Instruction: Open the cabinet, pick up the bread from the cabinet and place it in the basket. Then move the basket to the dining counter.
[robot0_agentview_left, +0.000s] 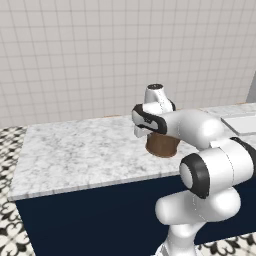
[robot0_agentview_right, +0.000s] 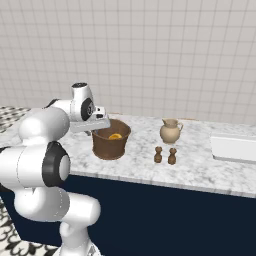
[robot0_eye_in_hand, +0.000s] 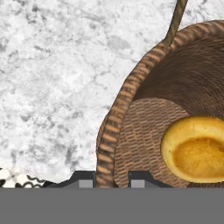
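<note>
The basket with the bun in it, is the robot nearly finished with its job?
Nearly, it seems. The bread already lies in the basket, which stands on the dining counter. The hand sits at the basket's rim, a fingertip on each side. What looks left is letting go and pulling away.

The arm (robot0_agentview_left: 210, 150) is glossy white, built of fat rounded segments joined by dark grey-black rings. Behind the gripper (robot0_eye_in_hand: 112, 177), the wrist ends in a white cap with a dark round top. The two fingertips (robot0_eye_in_hand: 85, 179) are small, dark, blocky, each with a pale grey pad.
</note>
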